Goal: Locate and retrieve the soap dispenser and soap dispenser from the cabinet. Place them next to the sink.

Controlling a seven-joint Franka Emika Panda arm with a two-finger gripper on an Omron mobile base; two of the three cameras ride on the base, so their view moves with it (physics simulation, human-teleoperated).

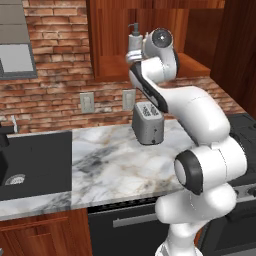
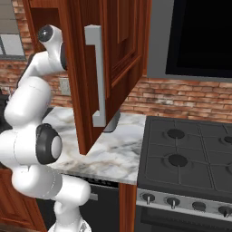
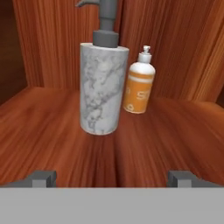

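The gripper [image 3: 112, 178] is hovering just inside the cabinet [image 3: 52, 57], its two dark fingertips [image 3: 43, 177] standing wide apart with nothing between them. Ahead of them the reddish shelf [image 3: 39, 131] is stretching back toward the plank walls. On it, roughly mid-shelf, the marbled soap dispenser [image 3: 100, 87] is standing upright, grey-white body, dark pump head rising out past the top of the hand view. Just behind it and to its right in that view, the orange soap bottle [image 3: 139, 85] is standing upright too, white cap on top, close to the back wall. Whether the two bottles are touching or just overlapping, I can't tell.

Over in the left base view, the white arm [image 1: 200, 125] is reaching up from the lower right into the cabinet, and the marbled dispenser is peeking out beside the wrist well back from the shelf's front edge. Below, the marble counter [image 1: 110, 160] is carrying a silver toaster [image 1: 148, 122] near its back edge, by the brick wall [image 1: 60, 60]. At the counter's left end the black sink [image 1: 35, 162] is sitting with its round silver drain [image 1: 16, 178].

In the right base view, the open cabinet door [image 2: 106, 68] with its long pale handle [image 2: 96, 74] is hanging over the counter, and the black stovetop [image 2: 190, 154] is sitting to the right.
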